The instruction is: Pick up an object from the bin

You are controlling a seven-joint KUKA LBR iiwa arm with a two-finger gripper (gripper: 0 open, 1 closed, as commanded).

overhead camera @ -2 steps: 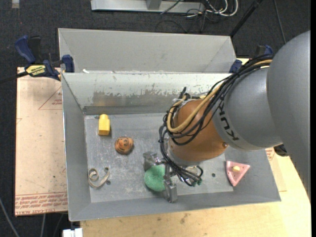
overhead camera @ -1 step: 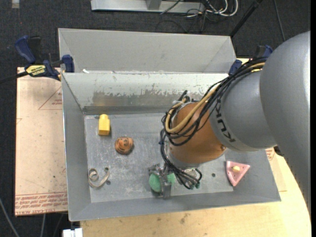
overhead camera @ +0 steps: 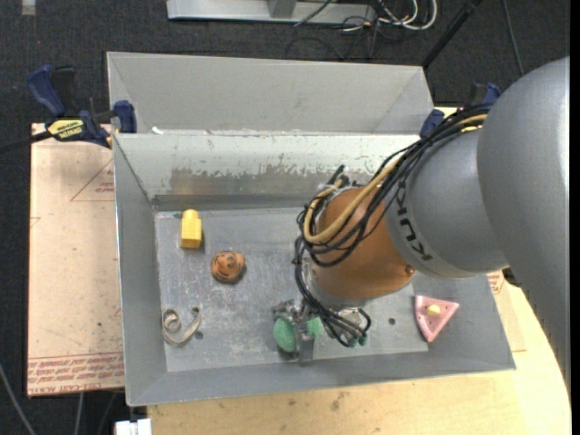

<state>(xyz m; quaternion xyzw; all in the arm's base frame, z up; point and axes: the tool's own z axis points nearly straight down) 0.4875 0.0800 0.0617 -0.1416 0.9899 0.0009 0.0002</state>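
Presently the arm (overhead camera: 507,179) enters from 3 o'clock and bends down over the middle of the grey bin (overhead camera: 272,166). Its wrist carries an orange cover (overhead camera: 358,252) with black and yellow cables (overhead camera: 337,225) looped round it.

Finding 1: The gripper (overhead camera: 296,332) is low at about 6 o'clock on the floor, close to the near wall.

Finding 2: A small green object (overhead camera: 285,335), rounded in shape, lies at the gripper's tip on its 9 o'clock side, touching it or just beside it. Which of the two cannot be told.

Finding 3: Whether the pincer is released, clenched or grasping the green object cannot be told, as the wrist and cables cover much of it.

Finding 4: Other contents lie singly, well apart from one another.
- A yellow block (overhead camera: 190,229) sits at 10 o'clock, near the far wall.
- A brown ridged knob (overhead camera: 228,266) sits at 9 o'clock, between the yellow block and the gripper.
- A grey metal curl (overhead camera: 181,325) sits at 8 o'clock, in the near left corner.
- A pink triangle (overhead camera: 435,316) with a yellow spot at its middle sits at 4 o'clock, just beside the orange cover's lower edge.
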